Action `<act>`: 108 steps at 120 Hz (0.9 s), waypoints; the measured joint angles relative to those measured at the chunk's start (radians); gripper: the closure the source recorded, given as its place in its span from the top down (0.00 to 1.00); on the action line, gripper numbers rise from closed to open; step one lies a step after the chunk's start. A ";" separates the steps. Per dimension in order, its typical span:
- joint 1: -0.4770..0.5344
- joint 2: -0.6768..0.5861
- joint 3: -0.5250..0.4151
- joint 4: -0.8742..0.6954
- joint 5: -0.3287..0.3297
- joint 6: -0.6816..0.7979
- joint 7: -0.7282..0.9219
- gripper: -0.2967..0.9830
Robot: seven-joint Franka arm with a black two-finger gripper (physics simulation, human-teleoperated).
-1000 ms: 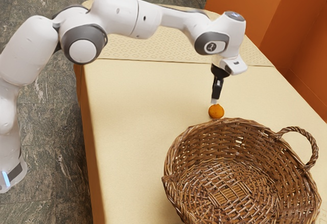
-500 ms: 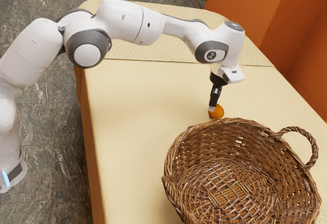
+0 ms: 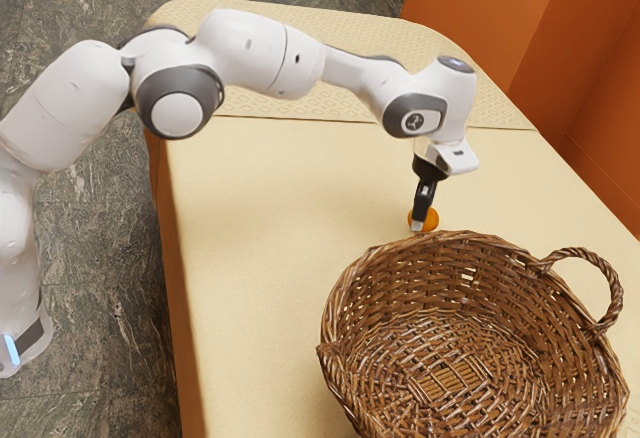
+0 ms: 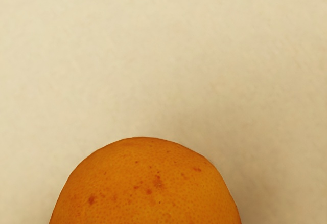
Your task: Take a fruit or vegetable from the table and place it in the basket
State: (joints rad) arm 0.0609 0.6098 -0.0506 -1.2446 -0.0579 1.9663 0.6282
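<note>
Hand [image 3: 419, 225]: at orange [image 3: 431, 218], grip state not discernible; orange: on tabletop [image 3: 260, 238], well in from edges, just beside basket [image 3: 390, 248]; risks: off-centre squeeze, orange rolling away; low carry, orange striking basket.

Wears smooth, rounded white shells [image 3: 245, 46] with fine seams and small dark dots [image 3: 297, 58]. Has a thick grey ring [image 3: 212, 98] around a white disc [image 3: 177, 115], and a grey cover [image 3: 395, 116] with a round badge [image 3: 415, 122] near the wrist. Ends in a white hand [image 3: 462, 161] and slim black gripper [image 3: 418, 226], pale-tipped. Glows blue in a narrow strip [image 3: 12, 348] beside a grey panel [image 3: 35, 335], low down.
</note>
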 joint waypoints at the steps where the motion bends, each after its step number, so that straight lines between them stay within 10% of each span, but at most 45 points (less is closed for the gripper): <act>1: 0.000 0.000 0.000 0.000 0.000 0.000 0.001 0.77; 25: 0.000 0.014 0.000 0.001 -0.003 0.008 0.013 0.76; 60: 0.000 0.016 0.001 0.002 -0.001 0.014 0.018 0.47; 108: 0.001 -0.093 0.004 0.010 0.009 -0.063 -0.014 0.45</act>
State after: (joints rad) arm 0.0620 0.5169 -0.0467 -1.2351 -0.0486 1.9029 0.6144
